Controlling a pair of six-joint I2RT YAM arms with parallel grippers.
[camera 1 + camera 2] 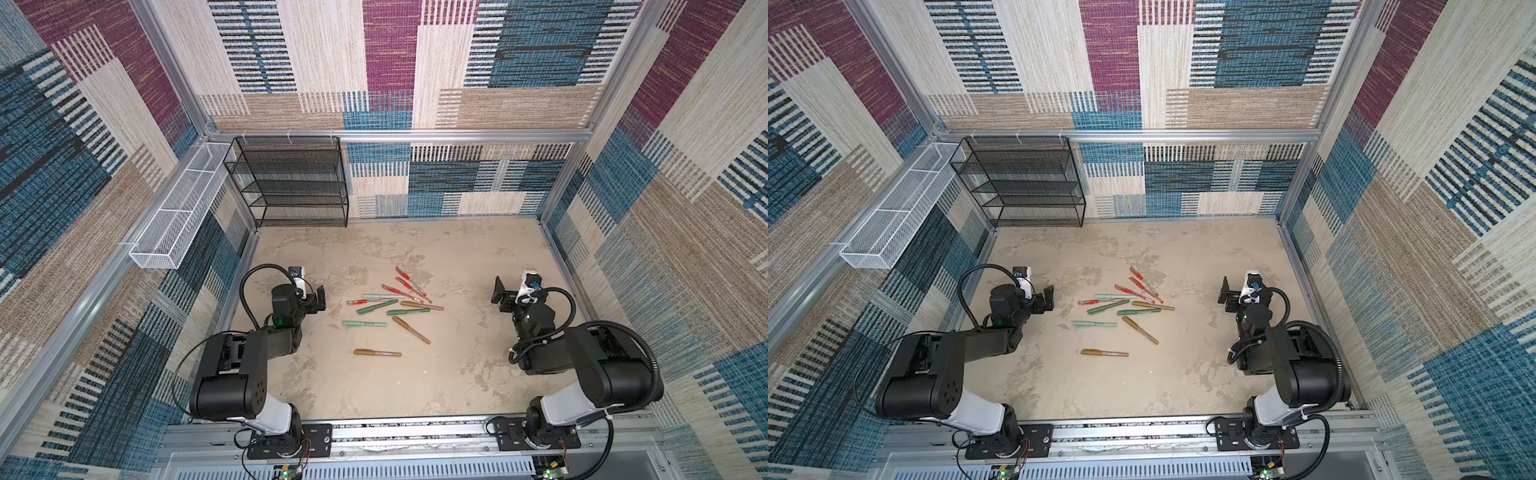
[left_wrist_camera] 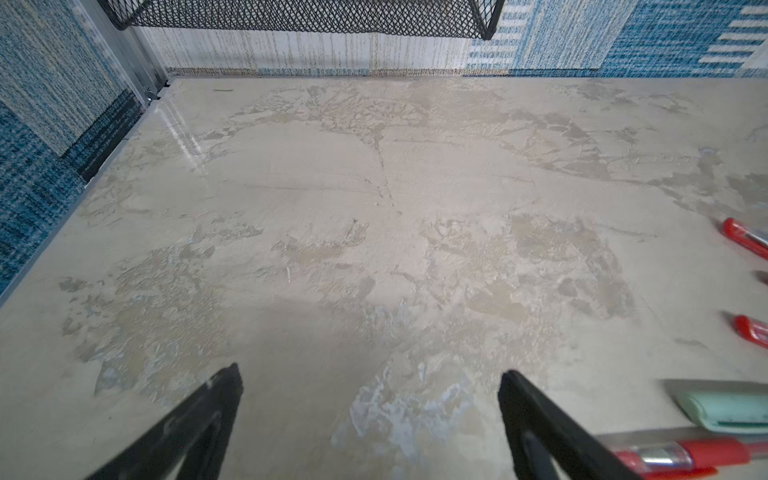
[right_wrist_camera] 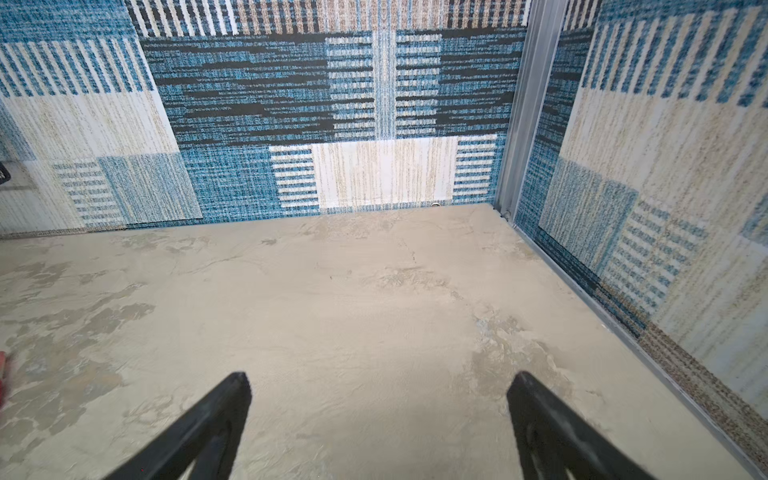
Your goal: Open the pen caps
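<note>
At mid-frame in both top views, capped pens (image 1: pixel 408 311) lie scattered on the surface (image 1: pixel 457 374).
Pen caps (image 1: pixel 352 323) sit on their barrels; black rack (image 1: pixel 291 183) and white basket (image 1: pixel 174 220) stand upper left, apart; left tool (image 2: pixel 370 374) and right tool (image 3: pixel 380 376) gape open.

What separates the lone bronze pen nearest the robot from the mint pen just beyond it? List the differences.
Colour: the bronze pen is metallic gold-brown, the mint pen pale green. Place: the bronze pen lies alone, nearest the robot; the mint pen lies nearer the other pens. Both lie flat, crosswise, apparently capped.
</note>
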